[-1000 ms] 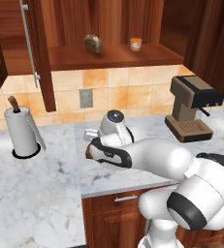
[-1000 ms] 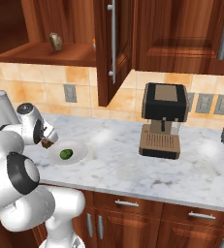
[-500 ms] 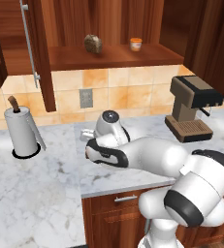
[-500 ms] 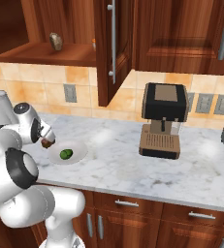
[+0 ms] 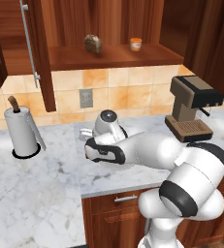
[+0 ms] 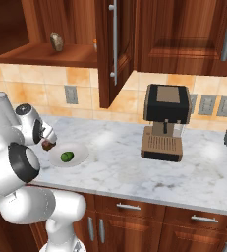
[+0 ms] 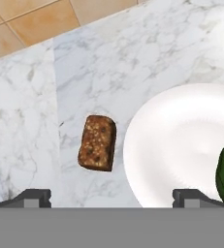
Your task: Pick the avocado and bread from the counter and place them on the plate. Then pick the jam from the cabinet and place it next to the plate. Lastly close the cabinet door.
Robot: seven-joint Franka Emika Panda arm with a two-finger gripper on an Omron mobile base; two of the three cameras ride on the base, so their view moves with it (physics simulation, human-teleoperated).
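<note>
white and grey marble covered the counter (image 6: pixel 134 162), with tan tiles on the wall behind it. the white plate (image 7: pixel 181 145) sat on the counter, and the green avocado (image 6: pixel 67 156) lay on it. the brown bread (image 7: pixel 97 142) lay flat on the marble just beside the plate, close to its rim but not on it. the hand (image 7: pixel 111 196) hung over the bread and the plate edge, with its two dark fingertips (image 7: pixel 33 197) spread wide apart and nothing between them. from the right side, the hand (image 6: pixel 47 140) was low by the left edge of the plate. up above, the cabinet (image 5: pixel 113 55) was open, and the cabinet door (image 5: pixel 36 48) stood swung out with its long silver bar. the jam (image 5: pixel 136 44) with its orange lid sat on the shelf, and a speckled lump (image 5: pixel 92 43) sat to its left, well apart. a paper towel roll (image 5: pixel 20 133) stood on the counter at the left, and a coffee machine (image 6: pixel 165 120) stood at the right.
</note>
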